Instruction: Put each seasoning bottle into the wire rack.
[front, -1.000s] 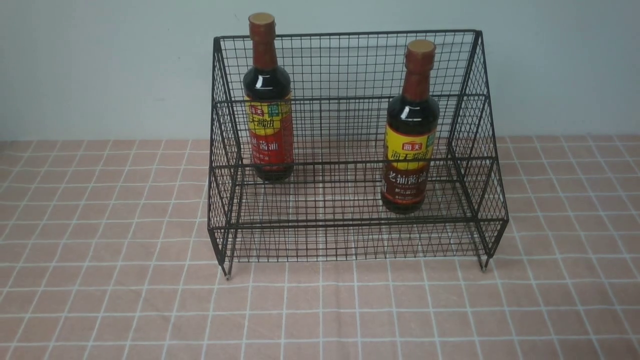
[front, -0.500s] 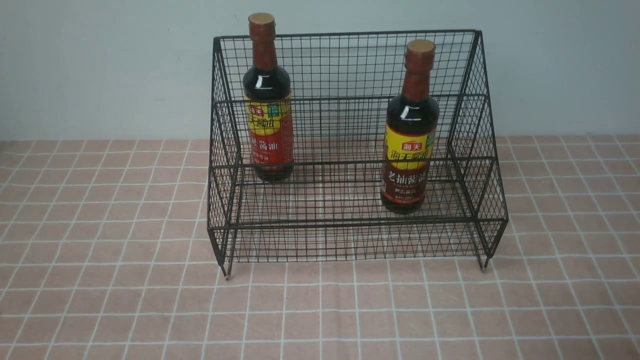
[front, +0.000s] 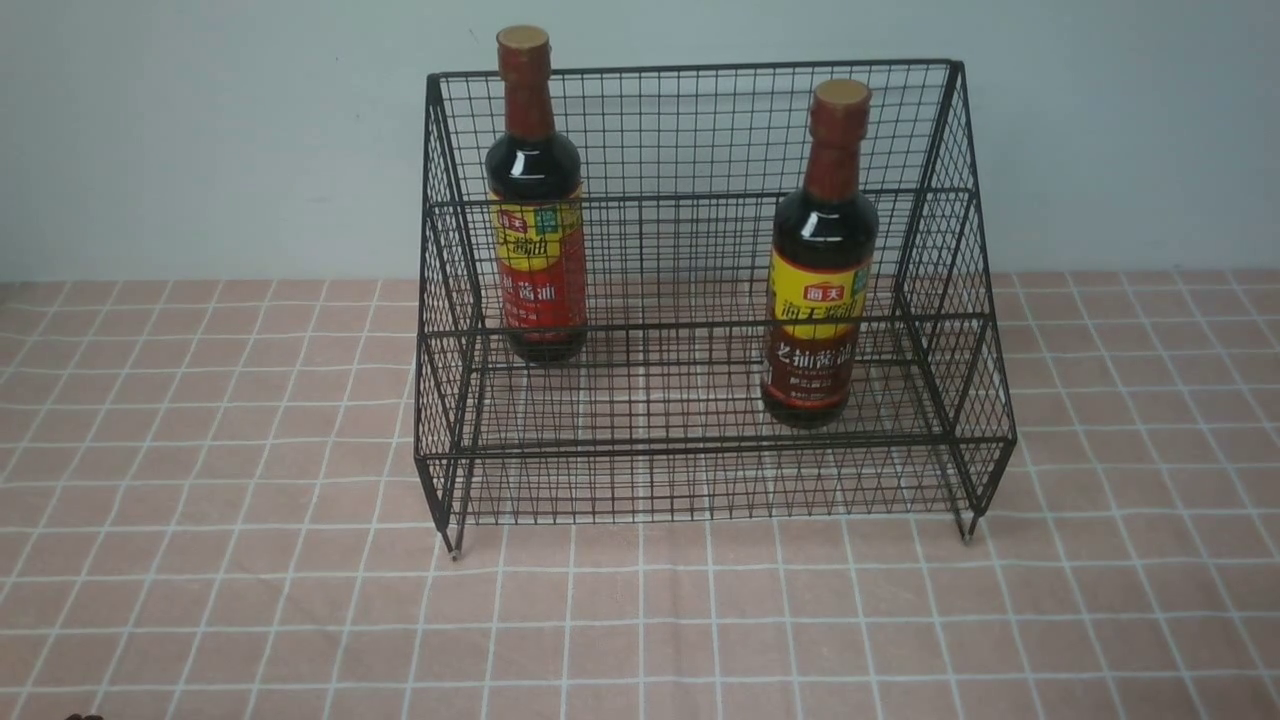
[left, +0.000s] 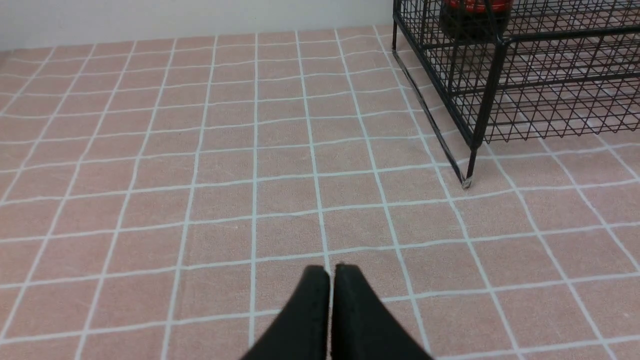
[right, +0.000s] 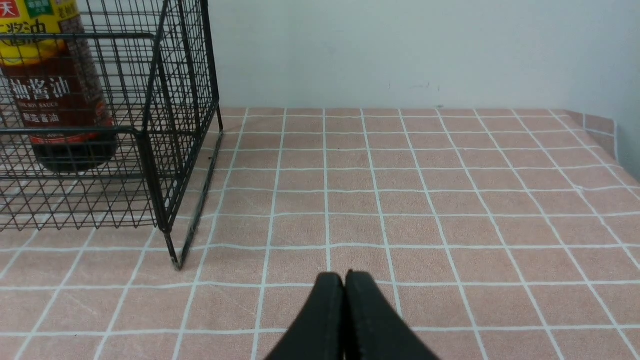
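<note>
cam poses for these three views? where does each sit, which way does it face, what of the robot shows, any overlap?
Front: between the arms, looking forward and down at the wire rack with the red-label bottle and the brown-label bottle standing inside; almost nothing of the robot shows.
Left wrist: low over the tablecloth, facing the rack's left front leg; shut left gripper shows.
Right wrist: low, facing the rack's right end and wall; shut right gripper shows.
Shared: rack in all three; brown-label bottle in front and right wrist.
</note>
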